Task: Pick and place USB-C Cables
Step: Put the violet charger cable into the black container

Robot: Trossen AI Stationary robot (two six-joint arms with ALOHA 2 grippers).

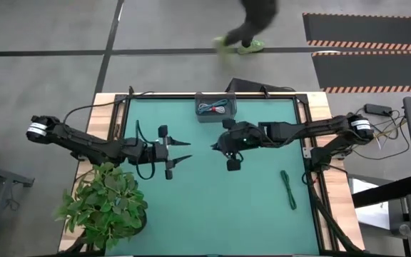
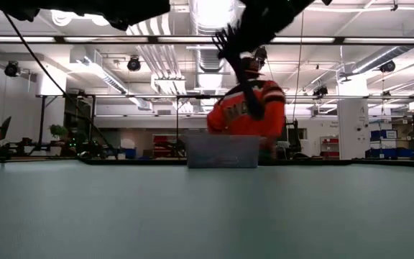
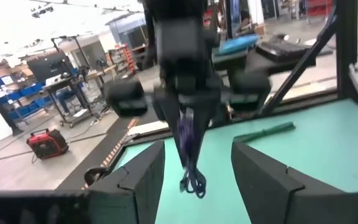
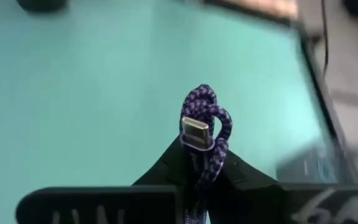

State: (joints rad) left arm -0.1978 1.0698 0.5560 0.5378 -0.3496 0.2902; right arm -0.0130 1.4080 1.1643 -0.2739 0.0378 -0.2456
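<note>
So, carry step | right hand [image 4: 199,163] was clamped on the purple cable [image 4: 205,124], up over mid-worktop [image 1: 212,207] | left hand [image 1: 180,151] idle, fingers apart | next probably lower it into the grey tray [image 1: 215,108] | green cable [image 1: 289,189] waited.

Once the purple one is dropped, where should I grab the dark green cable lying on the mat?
Probably at mid-length, from straight above. The dark green cable lies flat as a long thin bundle on the green mat, nothing beside it, so close the fingers across its narrow width. The right gripper holds the purple cable.
</note>
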